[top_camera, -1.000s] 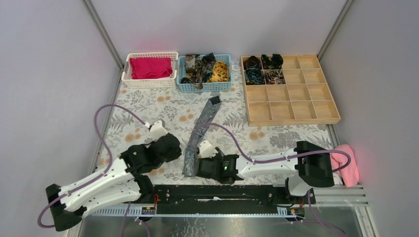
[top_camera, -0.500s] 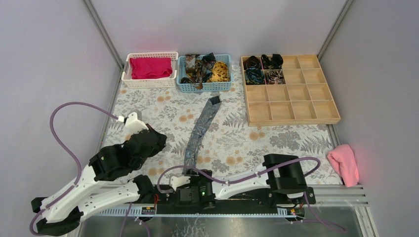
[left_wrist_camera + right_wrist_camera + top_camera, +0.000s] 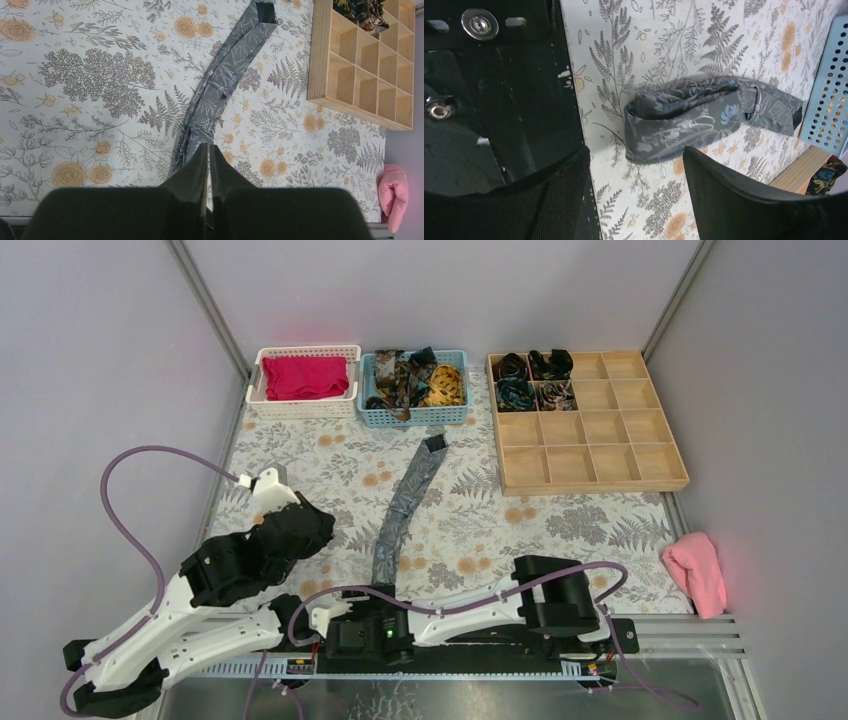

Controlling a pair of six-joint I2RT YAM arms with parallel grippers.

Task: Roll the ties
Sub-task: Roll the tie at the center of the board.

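A long grey patterned tie (image 3: 405, 505) lies flat on the floral cloth, its near end by the table's front edge. More ties fill the blue basket (image 3: 372, 415), and coiled ones sit in the wooden tray's (image 3: 600, 455) back-left compartments. My left gripper (image 3: 318, 530) hovers left of the tie. In the left wrist view it (image 3: 208, 150) is shut and empty above the tie's (image 3: 220, 85) near part. My right gripper (image 3: 340, 620) lies low by the front rail. It (image 3: 636, 150) is open, facing the tie's (image 3: 694, 122) near end without touching it.
A white basket (image 3: 303, 408) with a magenta cloth stands at the back left. A pink cloth (image 3: 697, 570) lies at the right front. The black rail (image 3: 499, 100) runs right beside my right gripper. Purple cables loop over both arms.
My right gripper has moved away from the tie's near end, drawn back left to the front rail and opened wider. The left arm rose, then held still.
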